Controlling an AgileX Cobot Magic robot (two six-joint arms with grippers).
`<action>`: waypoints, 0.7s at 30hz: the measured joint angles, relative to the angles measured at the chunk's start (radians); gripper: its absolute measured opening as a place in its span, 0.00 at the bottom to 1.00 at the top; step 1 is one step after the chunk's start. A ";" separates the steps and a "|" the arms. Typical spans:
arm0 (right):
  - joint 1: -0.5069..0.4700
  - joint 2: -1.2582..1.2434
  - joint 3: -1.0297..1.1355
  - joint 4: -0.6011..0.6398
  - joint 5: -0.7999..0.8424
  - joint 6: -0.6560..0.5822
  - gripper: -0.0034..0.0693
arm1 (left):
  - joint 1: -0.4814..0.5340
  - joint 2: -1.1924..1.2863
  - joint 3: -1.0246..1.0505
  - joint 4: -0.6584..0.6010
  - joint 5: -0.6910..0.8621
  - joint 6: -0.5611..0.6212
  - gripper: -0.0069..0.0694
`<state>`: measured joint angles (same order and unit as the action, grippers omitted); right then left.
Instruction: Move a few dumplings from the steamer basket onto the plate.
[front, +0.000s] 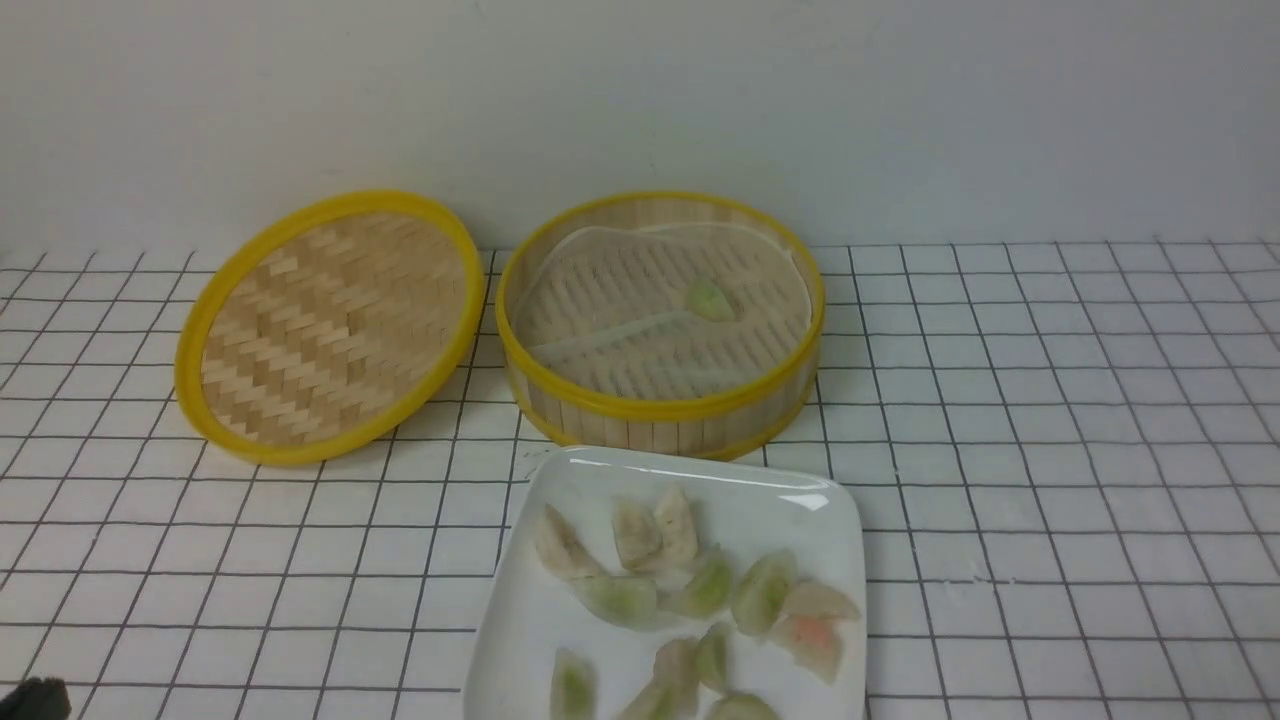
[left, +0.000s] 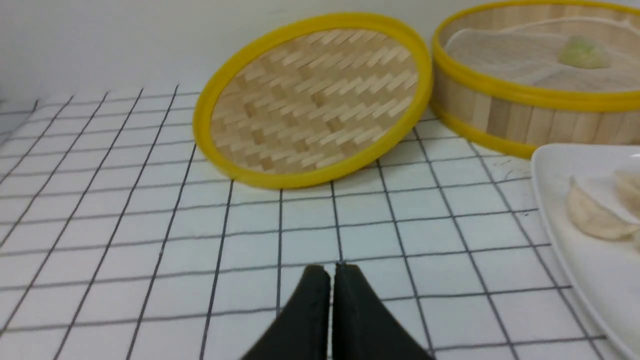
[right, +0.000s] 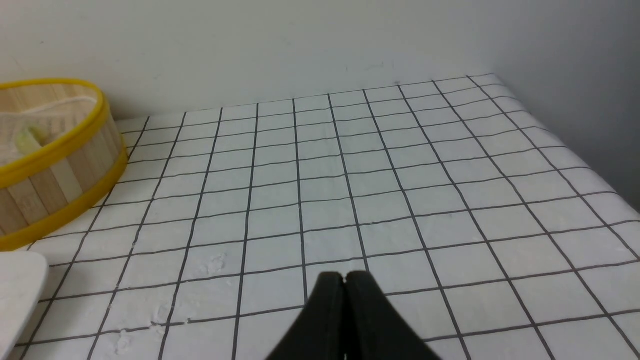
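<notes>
- Your left tool (left: 331, 272) has its jaws pressed together with nothing between them, moving over the gridded desk (left: 150, 225), near the plate's left edge and short of the lid (left: 312, 100).
- Your right tool (right: 345, 280) is the same story: jaws squeezed together, empty, sitting over bare desk well off to the right of the basket. Neither tool is anywhere near a dumpling right now.
- The plate (front: 600, 480) sits just in front of the steamer basket (front: 660, 405), basically touching its front wall, and it's loaded. I count roughly a dozen dumplings (front: 700, 585) on it, whitish ones toward the back, greenish in the middle, a pinkish one at the right. The plate's near edge is cut off in the front view, so don't hold me to the exact count.
- The basket is almost cleaned out: just one green-tinted dumpling (front: 708, 298) left on the liner, toward the back right.
- The lid leans tilted against the wall to the basket's left, out of the way.
- Honestly, "a few" looks more than covered. I'd call the job done, with the right arm looking parked. Moving that last one is optional.
</notes>
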<state>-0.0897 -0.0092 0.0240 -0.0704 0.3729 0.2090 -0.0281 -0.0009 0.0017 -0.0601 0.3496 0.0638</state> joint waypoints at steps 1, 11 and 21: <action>0.000 0.000 0.000 0.000 0.000 0.000 0.03 | 0.009 -0.005 0.019 -0.002 0.005 0.000 0.08; 0.000 0.000 0.000 0.000 0.002 0.000 0.03 | 0.016 -0.009 0.025 -0.008 0.033 0.003 0.08; 0.000 0.000 0.000 0.000 0.002 0.000 0.03 | 0.016 -0.009 0.025 -0.009 0.033 0.003 0.08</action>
<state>-0.0897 -0.0092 0.0240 -0.0704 0.3748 0.2090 -0.0124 -0.0103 0.0272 -0.0692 0.3826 0.0667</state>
